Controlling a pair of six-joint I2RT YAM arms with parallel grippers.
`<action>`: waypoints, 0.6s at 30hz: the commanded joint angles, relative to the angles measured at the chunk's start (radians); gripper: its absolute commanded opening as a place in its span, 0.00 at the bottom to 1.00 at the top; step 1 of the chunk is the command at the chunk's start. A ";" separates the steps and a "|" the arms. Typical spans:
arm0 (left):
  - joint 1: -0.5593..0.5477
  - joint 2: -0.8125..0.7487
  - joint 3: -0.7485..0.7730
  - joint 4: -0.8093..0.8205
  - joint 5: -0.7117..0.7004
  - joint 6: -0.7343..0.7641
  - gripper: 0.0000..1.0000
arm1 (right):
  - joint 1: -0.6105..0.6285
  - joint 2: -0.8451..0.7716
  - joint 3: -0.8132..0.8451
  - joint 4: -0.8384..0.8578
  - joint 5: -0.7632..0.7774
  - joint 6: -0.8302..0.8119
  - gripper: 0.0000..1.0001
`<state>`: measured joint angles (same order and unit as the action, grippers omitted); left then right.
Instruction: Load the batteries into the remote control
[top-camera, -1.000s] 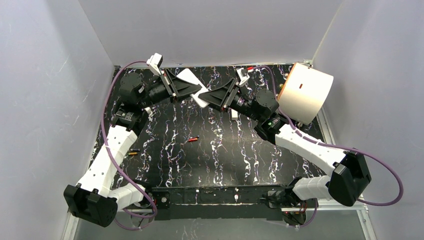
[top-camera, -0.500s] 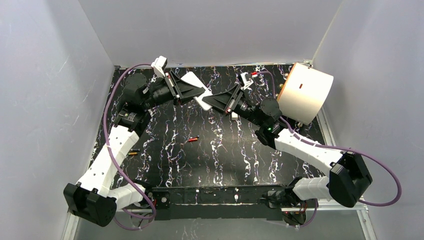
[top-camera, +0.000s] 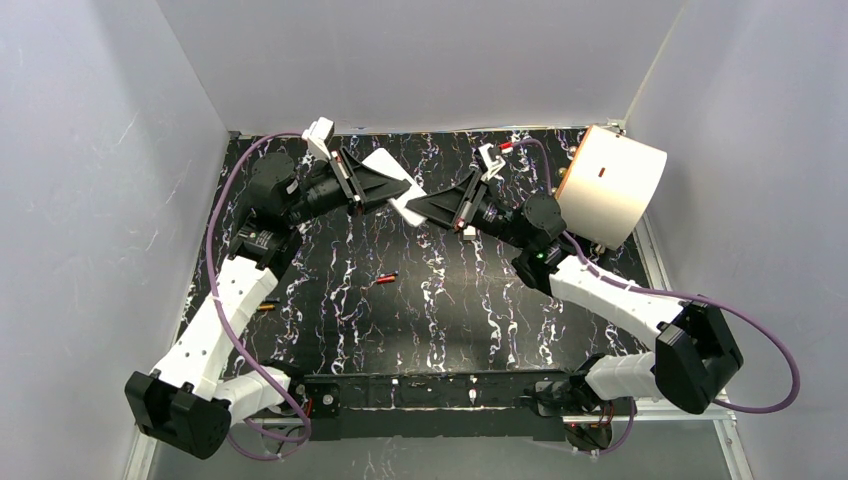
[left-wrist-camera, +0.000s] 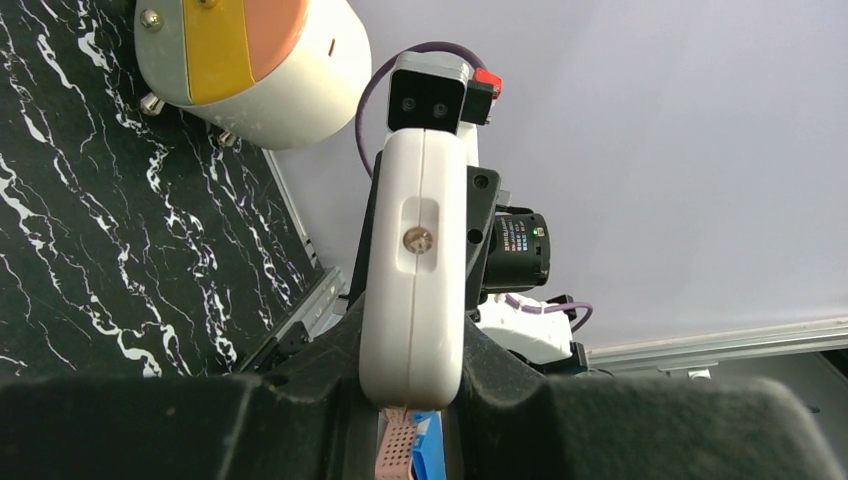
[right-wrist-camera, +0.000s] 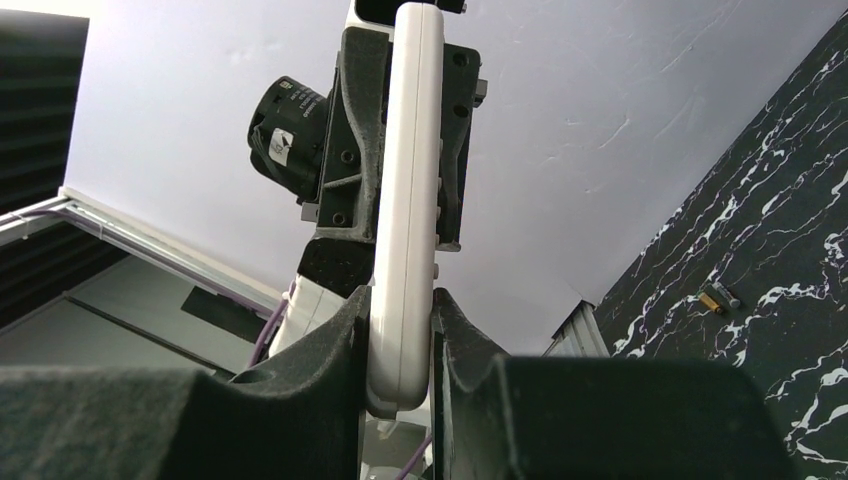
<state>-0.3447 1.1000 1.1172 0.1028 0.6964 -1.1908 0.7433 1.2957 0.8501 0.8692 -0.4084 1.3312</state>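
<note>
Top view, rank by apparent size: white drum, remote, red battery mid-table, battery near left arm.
1. white drum
2. remote, held above the table, so nearer the camera
3. red battery and battery near the left arm: alike, too tiny to rank

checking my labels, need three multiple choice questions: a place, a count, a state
1. Where is the white remote control?
A. held above the table by the left gripper and right gripper
B. lying flat on the table
C. dropped off the table

2. How many batteries show loose on the table in the top view?
A. none
B. five
C. two

3. The left gripper is:
A. open, empty
B. shut on the remote control
C. shut on a battery

1 A, both grippers clamp it in mid-air.
2 C, one lies mid-table, another battery toward its left edge.
3 B, its jaws press both sides of the remote.
</note>
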 joint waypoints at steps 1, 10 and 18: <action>0.058 -0.062 0.031 0.093 -0.174 -0.024 0.00 | -0.030 -0.004 0.011 -0.115 -0.070 -0.061 0.24; 0.057 -0.038 -0.014 0.117 -0.122 -0.013 0.00 | -0.030 0.117 0.127 -0.218 -0.018 0.110 0.30; 0.057 -0.048 -0.079 0.118 -0.152 0.018 0.00 | -0.030 0.109 0.159 -0.398 0.022 0.146 0.63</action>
<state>-0.2905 1.0893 1.0435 0.1452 0.5713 -1.1824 0.7197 1.4055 0.9939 0.5858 -0.4118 1.4677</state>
